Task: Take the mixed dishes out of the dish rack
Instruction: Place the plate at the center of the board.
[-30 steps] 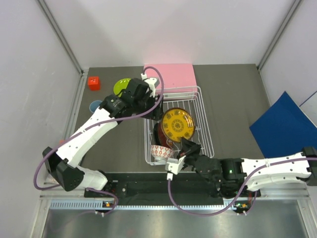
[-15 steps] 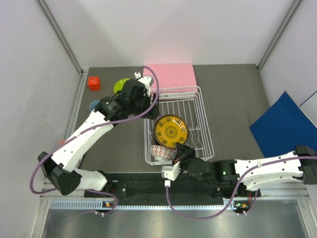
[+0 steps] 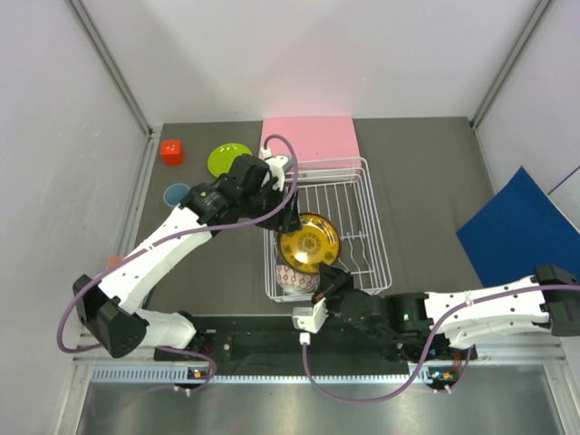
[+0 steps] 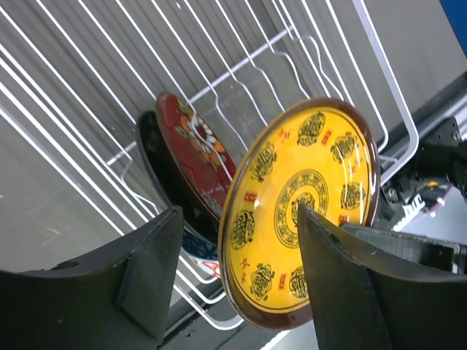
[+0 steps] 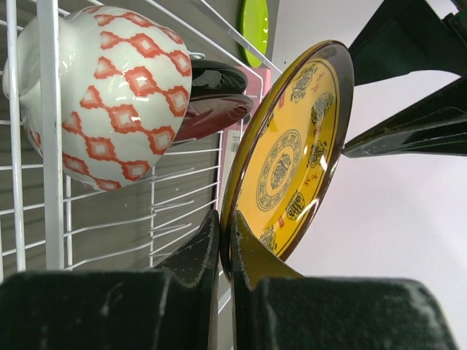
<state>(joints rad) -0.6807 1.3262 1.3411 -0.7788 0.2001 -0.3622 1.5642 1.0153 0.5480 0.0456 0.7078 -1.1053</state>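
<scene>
The yellow-amber patterned plate hangs on edge over the near half of the white wire dish rack. My right gripper is shut on its near rim. My left gripper is open at the plate's far rim, one finger on each side of the plate, clear of it. The black plate, the red plate and the small patterned bowl stand in the rack. On the table to the left lie the lime green plate and the light blue cup.
A flat pink box touches the rack's far side. A small red cube sits at the far left near the wall post. A blue sheet leans at the right edge. The rack's upright prongs stand right of the plate.
The right gripper has drawn the yellow plate nearer and leftward in the rack. The left arm has moved slightly to the yellow plate's far rim.
</scene>
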